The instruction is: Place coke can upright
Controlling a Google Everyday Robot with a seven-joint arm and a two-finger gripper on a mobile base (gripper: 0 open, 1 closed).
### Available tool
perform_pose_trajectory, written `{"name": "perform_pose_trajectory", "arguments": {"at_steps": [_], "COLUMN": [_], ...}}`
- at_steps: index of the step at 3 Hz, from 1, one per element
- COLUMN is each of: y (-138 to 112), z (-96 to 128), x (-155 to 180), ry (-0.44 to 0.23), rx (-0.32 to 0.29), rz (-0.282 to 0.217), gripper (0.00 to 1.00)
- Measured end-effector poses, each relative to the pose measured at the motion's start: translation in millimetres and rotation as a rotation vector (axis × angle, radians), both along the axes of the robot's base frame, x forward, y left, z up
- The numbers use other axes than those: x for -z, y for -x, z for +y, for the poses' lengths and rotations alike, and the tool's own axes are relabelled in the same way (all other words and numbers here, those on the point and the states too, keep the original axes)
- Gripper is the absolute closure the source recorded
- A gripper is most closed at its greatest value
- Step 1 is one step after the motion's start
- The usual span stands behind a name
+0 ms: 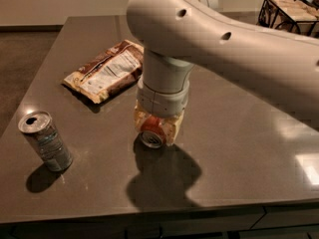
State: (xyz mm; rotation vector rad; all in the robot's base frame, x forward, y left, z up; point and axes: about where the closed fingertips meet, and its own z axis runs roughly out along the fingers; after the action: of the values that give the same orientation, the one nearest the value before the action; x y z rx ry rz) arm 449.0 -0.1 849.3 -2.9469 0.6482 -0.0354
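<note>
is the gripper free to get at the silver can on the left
Probably not now: the gripper is closing on the coke can mid-table. Otherwise only bare table lies between it and the standing silver can.

Tool [157,130] around coke can [151,138] on table [239,138]; other can [46,141] left, bag [107,71] behind.

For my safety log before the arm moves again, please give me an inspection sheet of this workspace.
Surface: dark glossy table, no spill seen.
Job's things: coke can near the table's middle, seemingly on its side, silver end toward the camera, not upright.
Clutter: silver can standing at front left; snack bag lying flat farther back.
Gripper: gripper pointing down over the table's middle, fingers closing on the coke can.
Cables: nothing seen.
Surroundings: wire rack at far right beyond the table; floor at left.
</note>
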Motion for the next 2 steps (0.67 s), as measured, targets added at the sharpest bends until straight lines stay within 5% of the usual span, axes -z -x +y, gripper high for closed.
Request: {"name": "perform_pose_trajectory", "arguments": {"at_steps": [1, 2], "y": [-8, -16], "z": [0, -8], "x": [-13, -31], "ry": [-0.057, -0.157], "rx": [0.087, 0.232], "rz": [0.032, 0.132], "gripper": [0.88, 1.0]}}
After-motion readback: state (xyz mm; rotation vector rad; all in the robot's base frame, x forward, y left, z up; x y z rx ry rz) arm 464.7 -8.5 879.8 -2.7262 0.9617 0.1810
